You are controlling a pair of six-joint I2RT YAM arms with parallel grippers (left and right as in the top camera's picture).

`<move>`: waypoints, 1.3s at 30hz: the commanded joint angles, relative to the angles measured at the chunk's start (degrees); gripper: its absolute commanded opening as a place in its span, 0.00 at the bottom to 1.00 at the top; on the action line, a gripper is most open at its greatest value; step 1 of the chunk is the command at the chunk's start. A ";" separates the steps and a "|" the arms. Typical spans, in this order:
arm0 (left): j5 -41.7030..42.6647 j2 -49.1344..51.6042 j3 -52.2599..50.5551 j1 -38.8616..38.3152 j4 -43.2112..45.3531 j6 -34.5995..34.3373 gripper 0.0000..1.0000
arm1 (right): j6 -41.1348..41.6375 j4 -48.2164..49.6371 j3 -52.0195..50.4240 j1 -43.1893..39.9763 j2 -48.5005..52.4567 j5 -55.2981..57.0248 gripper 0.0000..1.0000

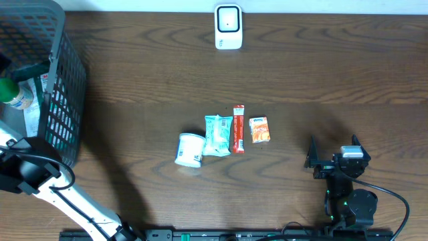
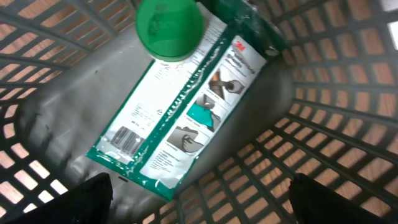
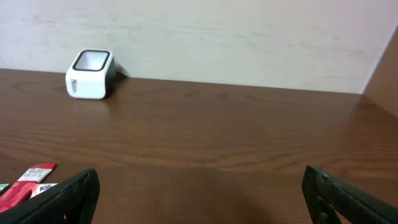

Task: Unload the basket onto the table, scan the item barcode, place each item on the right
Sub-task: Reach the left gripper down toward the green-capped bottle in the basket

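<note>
A dark wooden table [image 1: 334, 80] is seen from above. A white barcode scanner [image 1: 228, 27] is set at the far edge with its window turned upward, likely so a code can be passed over it. Four items are laid in a row at the centre, within reach of both arms: a white tub [image 1: 190, 149], teal packet [image 1: 218, 134], red stick [image 1: 238, 138] and orange box [image 1: 259, 129]. The left gripper [image 2: 199, 202] is held above a mesh basket [image 1: 63, 87] at far left, fingers spread and nothing pinched. A green-edged packet [image 2: 180, 106] and green-capped bottle [image 2: 169, 28] lie inside. The right gripper [image 3: 202, 196] is kept well above the table at near right, spread wide and empty.
</note>
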 commanded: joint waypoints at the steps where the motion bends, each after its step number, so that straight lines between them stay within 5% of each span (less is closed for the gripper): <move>1: 1.75 -3.56 0.52 -0.85 -4.46 1.07 0.90 | -0.26 -0.22 -0.07 -0.50 -0.17 -0.22 0.99; 16: -1.38 -6.82 0.37 -2.67 -3.37 -1.40 0.90 | -0.26 -0.22 -0.07 -0.50 -0.17 -0.24 0.99; 28: -5.22 -24.85 -32.24 -1.16 29.44 -5.42 0.93 | -0.26 -0.22 -0.07 -0.50 -0.17 -0.24 0.99; 39: -5.75 -26.16 -42.01 1.22 39.65 -6.82 0.93 | -0.26 -0.22 -0.07 -0.50 -0.17 -0.22 0.99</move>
